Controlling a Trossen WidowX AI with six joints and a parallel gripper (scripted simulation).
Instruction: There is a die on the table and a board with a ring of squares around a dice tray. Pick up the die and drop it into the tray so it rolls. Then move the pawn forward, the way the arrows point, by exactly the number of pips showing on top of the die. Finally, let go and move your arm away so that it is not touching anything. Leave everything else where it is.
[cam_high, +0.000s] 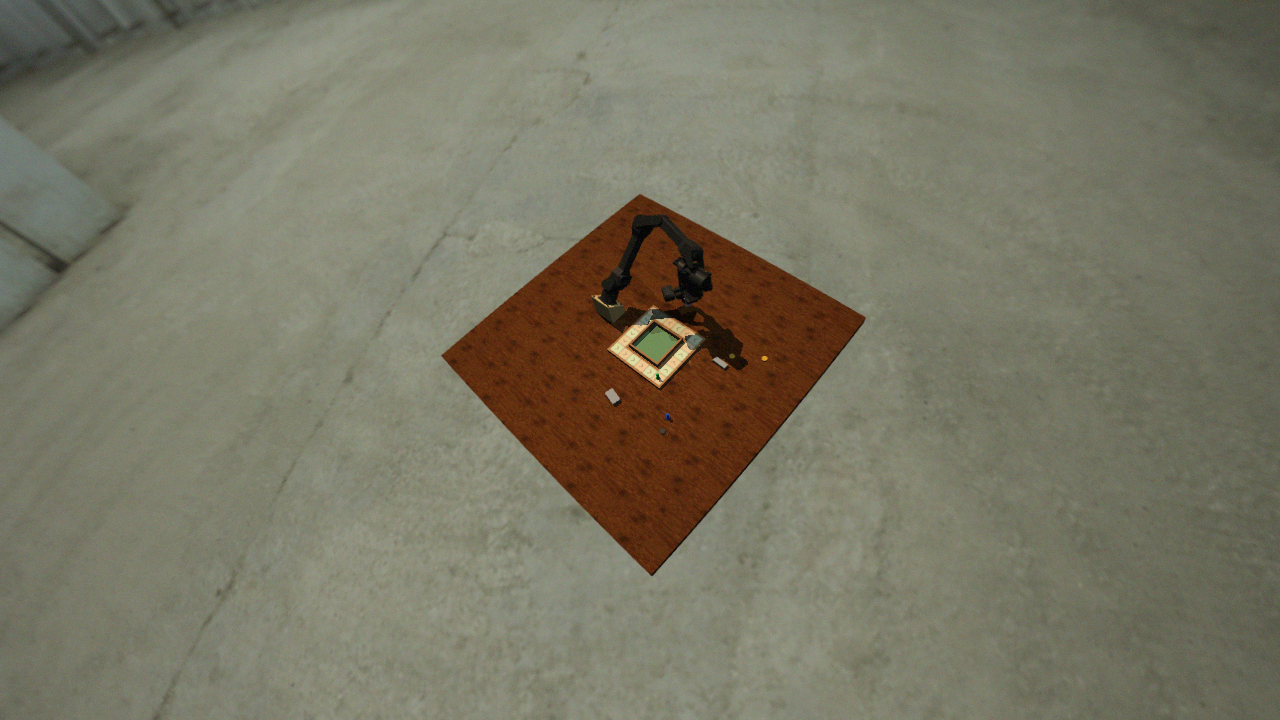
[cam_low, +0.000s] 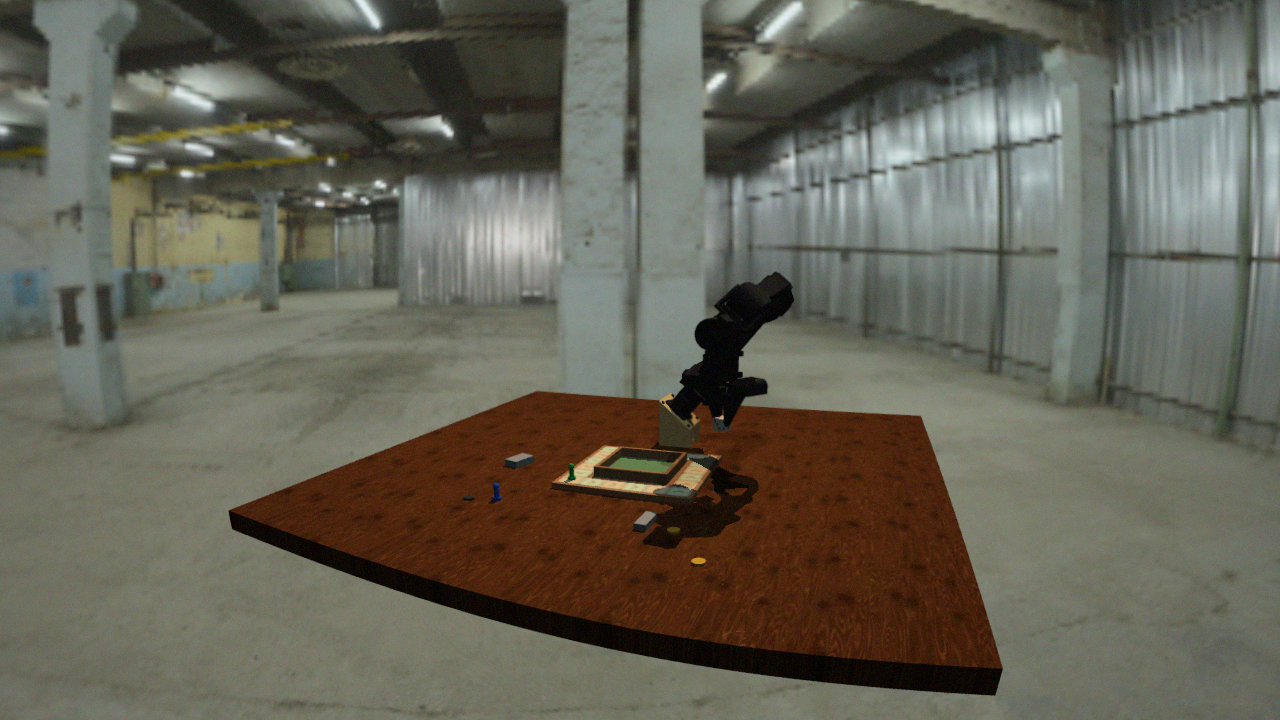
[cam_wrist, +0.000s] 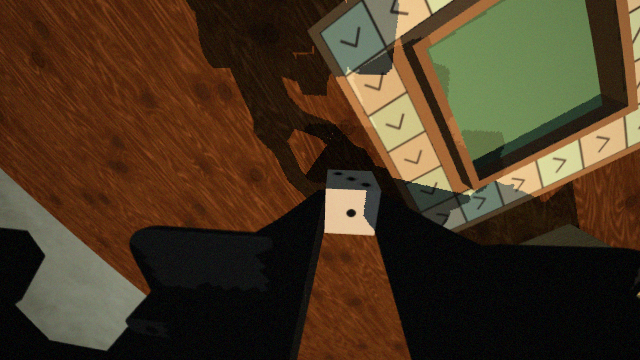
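My gripper (cam_wrist: 348, 198) (cam_low: 720, 424) is shut on the white die (cam_wrist: 345, 211) (cam_low: 719, 423) and holds it in the air, beside the board. One pip shows on the face toward the wrist camera and three on the adjoining face. The board (cam_high: 634, 362) (cam_low: 612, 489) has a ring of arrowed squares. The dice tray (cam_high: 657, 343) (cam_low: 639, 465) (cam_wrist: 530, 80) at its middle has a green floor and no die in it. A green pawn (cam_high: 658, 377) (cam_low: 571, 471) stands on a square at the board's corner, away from the arm.
A blue pawn (cam_high: 667, 416) (cam_low: 496, 492) and a small dark disc (cam_high: 662, 431) (cam_low: 468, 497) are off the board. Two grey blocks (cam_high: 612, 395) (cam_low: 519, 460) (cam_high: 720, 362) (cam_low: 644, 521) and two yellow discs (cam_high: 764, 358) (cam_low: 698, 561) (cam_high: 731, 356) (cam_low: 673, 531) lie on the table.
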